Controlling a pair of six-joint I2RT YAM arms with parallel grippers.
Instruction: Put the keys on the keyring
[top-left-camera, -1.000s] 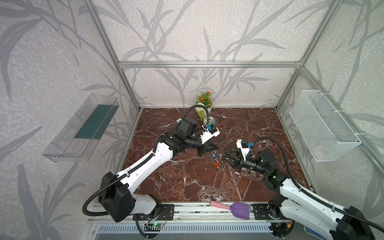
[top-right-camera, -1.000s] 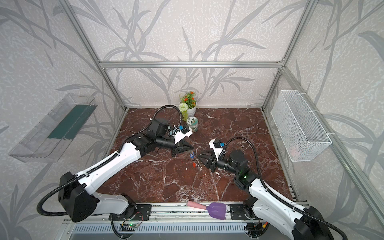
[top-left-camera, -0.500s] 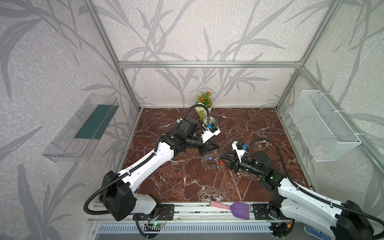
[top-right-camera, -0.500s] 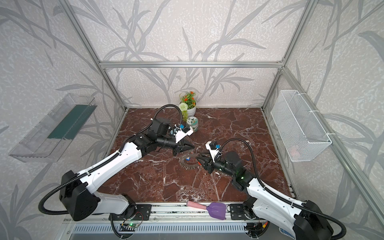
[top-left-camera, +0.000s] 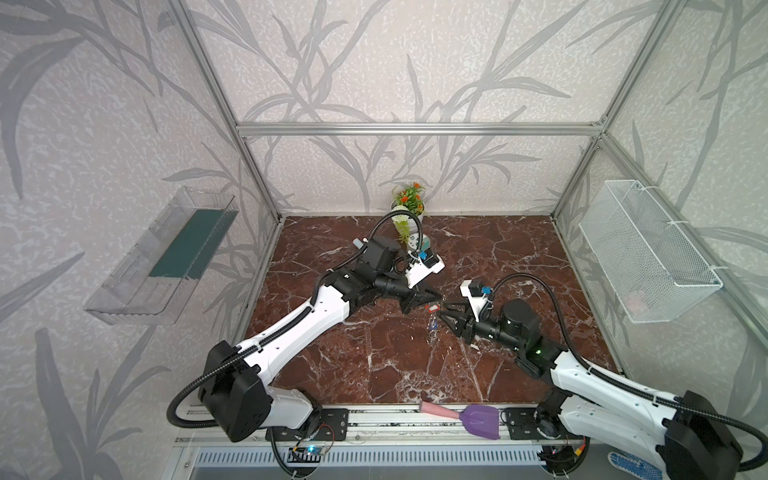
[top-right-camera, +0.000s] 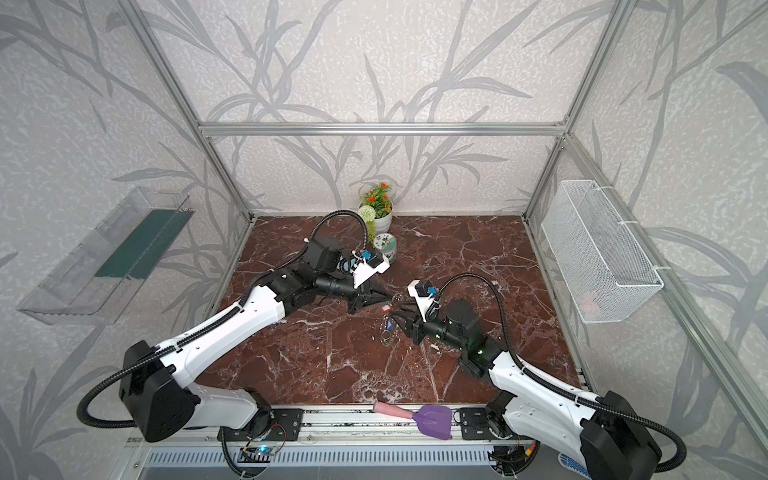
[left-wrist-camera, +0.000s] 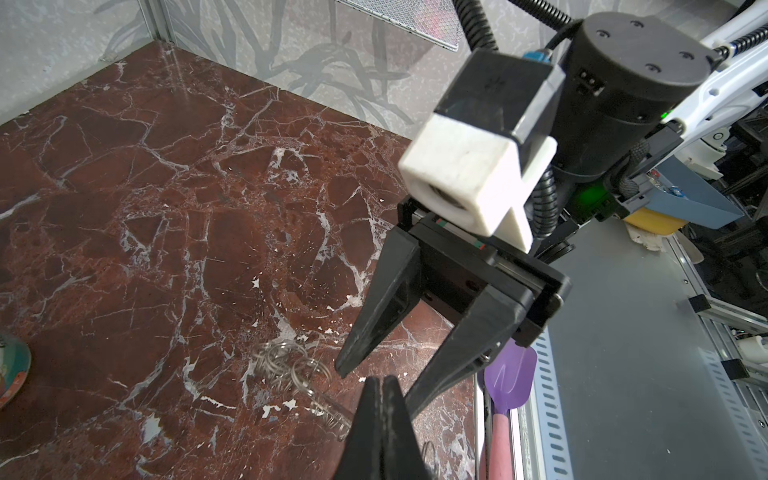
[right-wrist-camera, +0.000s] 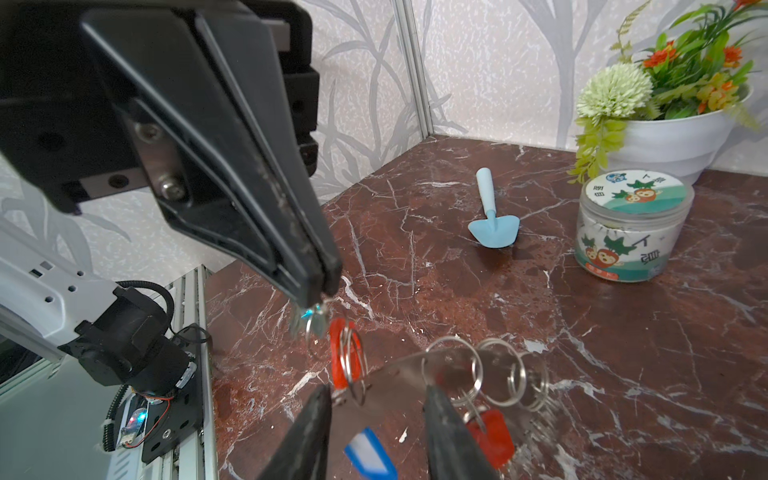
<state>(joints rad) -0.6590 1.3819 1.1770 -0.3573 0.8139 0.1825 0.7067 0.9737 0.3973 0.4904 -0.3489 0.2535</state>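
The right jaws, part open, hold nothing; the left jaws, fully closed, pinch a split ring (right-wrist-camera: 311, 332) beside its red-orange key (right-wrist-camera: 337, 365)

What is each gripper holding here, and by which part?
Right gripper holds nothing. Left gripper pinches a small metal piece beside a red key; ring or blade unclear.

I work in a robotics lab cell: aluminium profiles (top-left-camera: 415, 128) frame walls (top-left-camera: 415, 62) papered in a grey leaf print, my left arm (top-left-camera: 299, 324) and right arm (top-left-camera: 602, 382) bolt to a slotted rail (top-left-camera: 374, 422) fronting the marble-look surface (top-left-camera: 374, 365), and a bare circuit board (top-left-camera: 309, 451) with loose wires sits beside it.
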